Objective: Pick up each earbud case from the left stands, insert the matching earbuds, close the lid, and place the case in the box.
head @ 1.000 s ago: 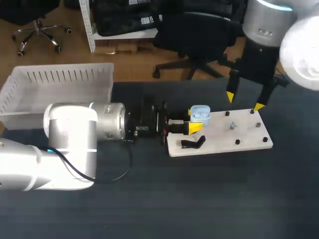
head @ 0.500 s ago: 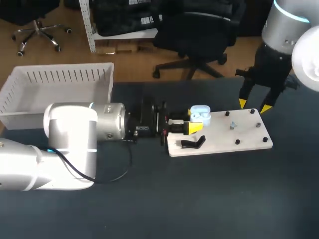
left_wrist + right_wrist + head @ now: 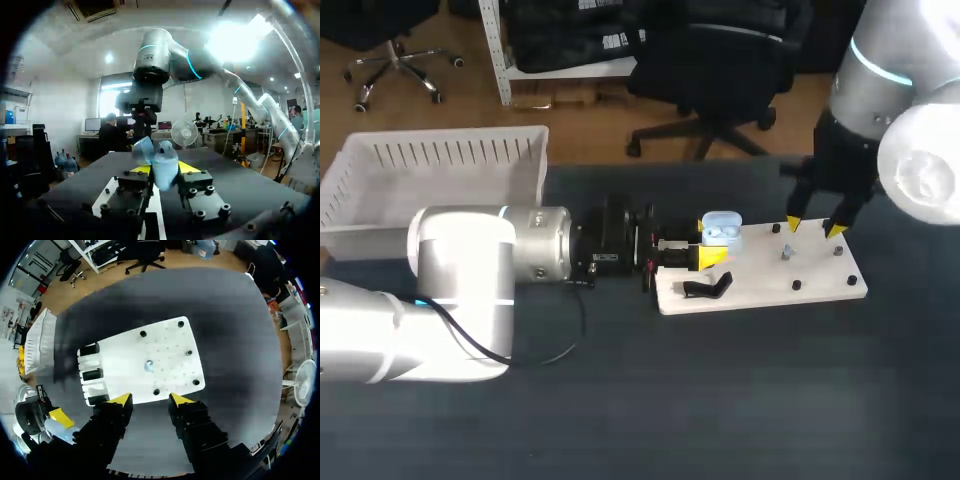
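At the left end of the board [image 3: 760,292], the left gripper [image 3: 162,169] is clamped on the case [image 3: 722,228], which is held lid up in the air, well above the black stand [image 3: 708,288]. The right gripper [image 3: 814,228] hangs over the board's right part with its fingers spread and nothing between them. It is near the small earbud [image 3: 148,365], which lies among the pegs at the board's middle. The box [image 3: 430,165] stands well apart at the far left. The earbud looks like the main hazard. It is tiny and rounded, so an off-centre pinch could squirt it out across the board or onto the table. A finger coming down wide could also strike a peg and shove the board. If the earbud is gripped at the wrong angle, it probably will not seat in its well, and the lid would then not close. The case is held only at the fingertips, so a push from above during insertion could tilt it or slide it in the grip. The raised lid could also be knocked by the right gripper as it approaches. The inside of the case is hard to read, and I cannot tell whether one earbud already sits in it. The earbud on the board is too small to judge its orientation. In the left wrist view the case is close and blurred, so the contact faces do not show clearly.
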### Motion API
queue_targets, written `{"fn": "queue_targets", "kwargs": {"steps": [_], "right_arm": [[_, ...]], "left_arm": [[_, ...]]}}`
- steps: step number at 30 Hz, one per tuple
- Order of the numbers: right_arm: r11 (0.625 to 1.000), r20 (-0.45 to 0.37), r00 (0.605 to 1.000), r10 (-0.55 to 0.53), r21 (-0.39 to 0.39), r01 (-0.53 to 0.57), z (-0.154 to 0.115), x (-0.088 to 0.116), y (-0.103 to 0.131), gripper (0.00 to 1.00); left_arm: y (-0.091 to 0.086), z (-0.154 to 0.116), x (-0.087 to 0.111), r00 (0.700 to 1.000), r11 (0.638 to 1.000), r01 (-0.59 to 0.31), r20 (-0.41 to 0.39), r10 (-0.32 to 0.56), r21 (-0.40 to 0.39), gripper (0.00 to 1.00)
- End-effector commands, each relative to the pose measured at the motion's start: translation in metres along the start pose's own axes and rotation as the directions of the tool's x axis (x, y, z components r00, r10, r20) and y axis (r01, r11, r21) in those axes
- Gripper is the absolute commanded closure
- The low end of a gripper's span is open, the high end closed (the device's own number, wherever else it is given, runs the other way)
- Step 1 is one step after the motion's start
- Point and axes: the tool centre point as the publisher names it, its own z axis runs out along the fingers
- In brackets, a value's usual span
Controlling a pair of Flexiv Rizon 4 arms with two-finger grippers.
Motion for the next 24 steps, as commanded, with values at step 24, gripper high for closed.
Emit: {"fn": "queue_targets", "kwargs": {"steps": [24], "right_arm": [[1.000, -0.051, 0.999, 0.007, 0.014, -0.006, 0.064, -0.022, 0.006, 0.55]], "left_arm": [[0.000, 0.000, 0.001, 1.000, 1.000, 0.000, 0.001, 0.000, 0.000, 1.00]]}}
